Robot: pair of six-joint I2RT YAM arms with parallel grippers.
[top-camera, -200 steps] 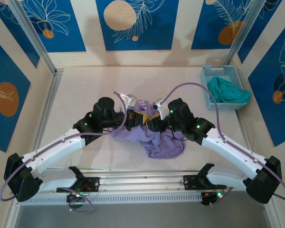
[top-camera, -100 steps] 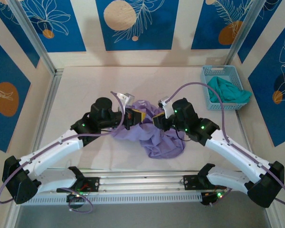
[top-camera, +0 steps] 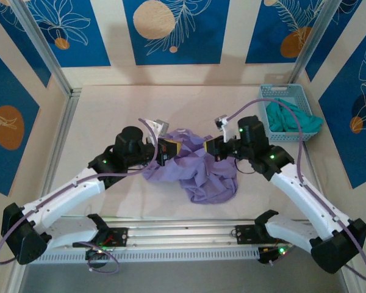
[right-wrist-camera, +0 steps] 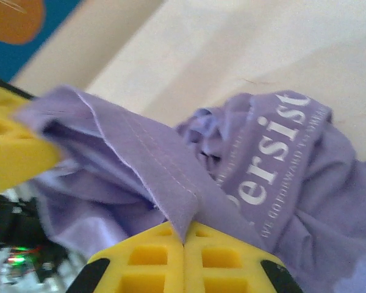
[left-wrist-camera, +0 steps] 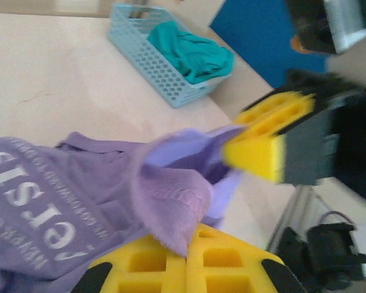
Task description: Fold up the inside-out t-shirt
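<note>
**Both arms pinching the same edge, shirt is a heap**

So the lavender t-shirt [top-camera: 201, 174] sits crumpled in the middle of the table [top-camera: 110, 116], right between the two arms, most of it resting on the surface in a wad. The left end effector [left-wrist-camera: 186, 247] is clamped shut on a flap of fabric; you can see the purple edge squeezed in its yellow jaws. The right end effector [right-wrist-camera: 183, 247] is closed too, with a stitched hem pinched right where its two halves meet. They sit close together, facing each other, with a short band of cloth strung between them above the pile.

My read: each one holds a bit of the same edge, so pulling apart would stretch it and open the shirt out flat. No fold can happen while it's wadded like this, so I'd call the task barely started. The main risk is a thin pinch slipping. The blue basket [top-camera: 265, 104] with the teal garment [top-camera: 290, 116] sits at the right rear, well apart, so it doesn't look involved.
</note>
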